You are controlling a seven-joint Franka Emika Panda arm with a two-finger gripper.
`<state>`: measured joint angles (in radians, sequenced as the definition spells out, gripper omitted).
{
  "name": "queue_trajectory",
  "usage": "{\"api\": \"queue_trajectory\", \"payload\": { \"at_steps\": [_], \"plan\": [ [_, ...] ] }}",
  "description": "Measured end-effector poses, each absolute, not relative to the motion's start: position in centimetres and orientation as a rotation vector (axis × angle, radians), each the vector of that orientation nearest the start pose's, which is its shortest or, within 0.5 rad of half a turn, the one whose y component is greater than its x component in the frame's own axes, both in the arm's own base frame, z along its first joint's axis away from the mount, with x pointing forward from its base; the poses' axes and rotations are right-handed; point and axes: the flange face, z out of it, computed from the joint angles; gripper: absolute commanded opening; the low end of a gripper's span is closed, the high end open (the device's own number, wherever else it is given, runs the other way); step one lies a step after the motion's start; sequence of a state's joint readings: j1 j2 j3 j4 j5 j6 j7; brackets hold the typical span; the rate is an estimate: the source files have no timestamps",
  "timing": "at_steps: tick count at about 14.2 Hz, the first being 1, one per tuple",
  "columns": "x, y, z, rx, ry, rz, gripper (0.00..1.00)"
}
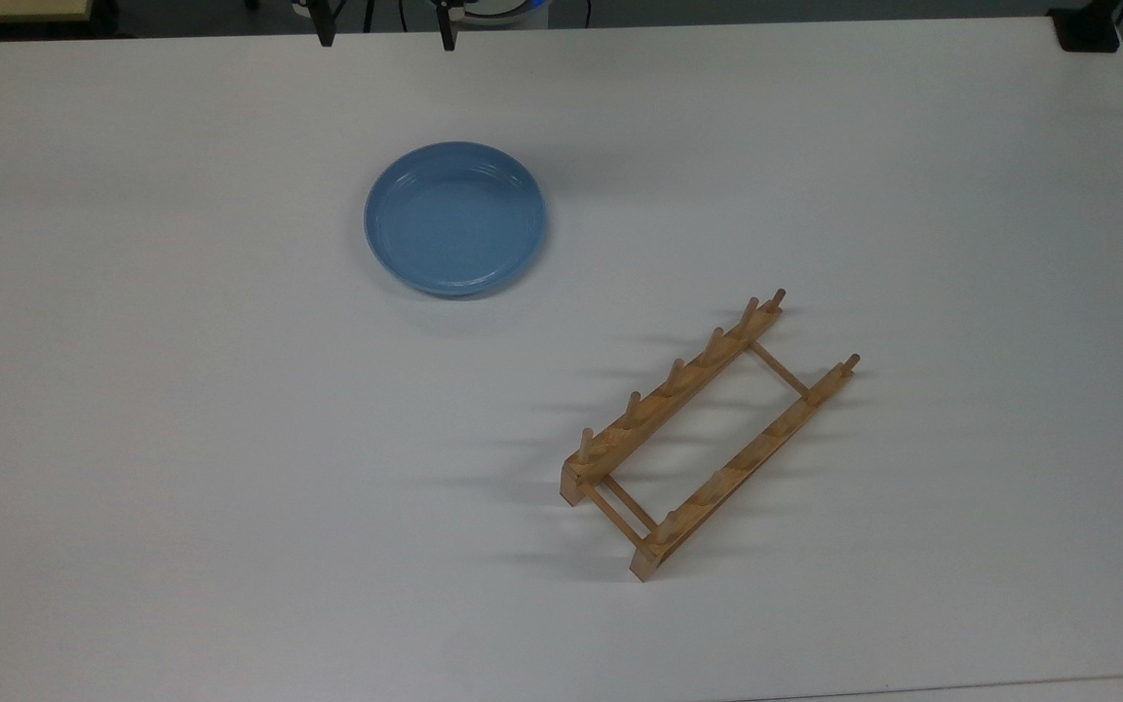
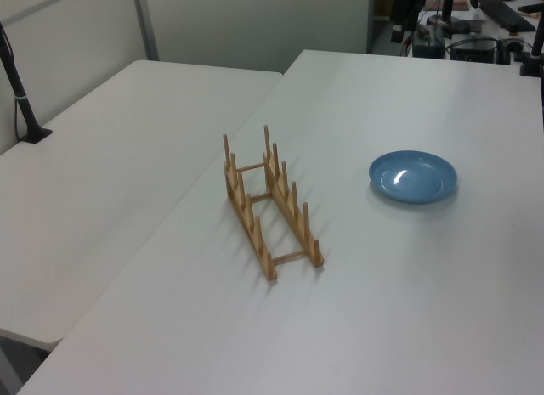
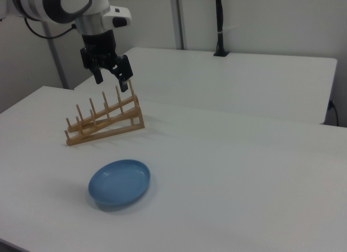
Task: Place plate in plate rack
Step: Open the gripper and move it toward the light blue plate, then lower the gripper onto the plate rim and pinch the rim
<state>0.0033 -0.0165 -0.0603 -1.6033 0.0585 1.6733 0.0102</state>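
A big white table (image 1: 230, 487) in an office room, with your claw up high and holding nothing.

Your claw (image 3: 112, 74) hangs in the air with its two fingers spread wide apart, and nothing is between them. The plate (image 3: 119, 182) lies flat on the table well below the claw, and nothing touches it. It looks smooth, shiny and hard, so it may slip and could break if dropped. You should pinch its raised rim, since it lies too flat to grab from the sides. The plate rack (image 3: 104, 122) stands apart from the plate, with no plate in it. Another white table (image 2: 93, 191) sits beside yours.
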Motion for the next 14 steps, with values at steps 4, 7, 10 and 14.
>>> {"api": "queue_trajectory", "payload": {
  "at_steps": [4, 7, 10, 14],
  "plan": [
    [55.9, -2.6, 62.8, -3.079, 0.108, -0.135, 1.00],
    [55.9, -2.8, 62.8, -3.099, 0.071, -0.133, 1.00],
    [54.9, -4.0, 63.0, -3.130, -0.106, -0.062, 1.00],
    [53.6, -6.5, 62.4, -3.129, -0.349, 0.056, 1.00]
  ]
}}
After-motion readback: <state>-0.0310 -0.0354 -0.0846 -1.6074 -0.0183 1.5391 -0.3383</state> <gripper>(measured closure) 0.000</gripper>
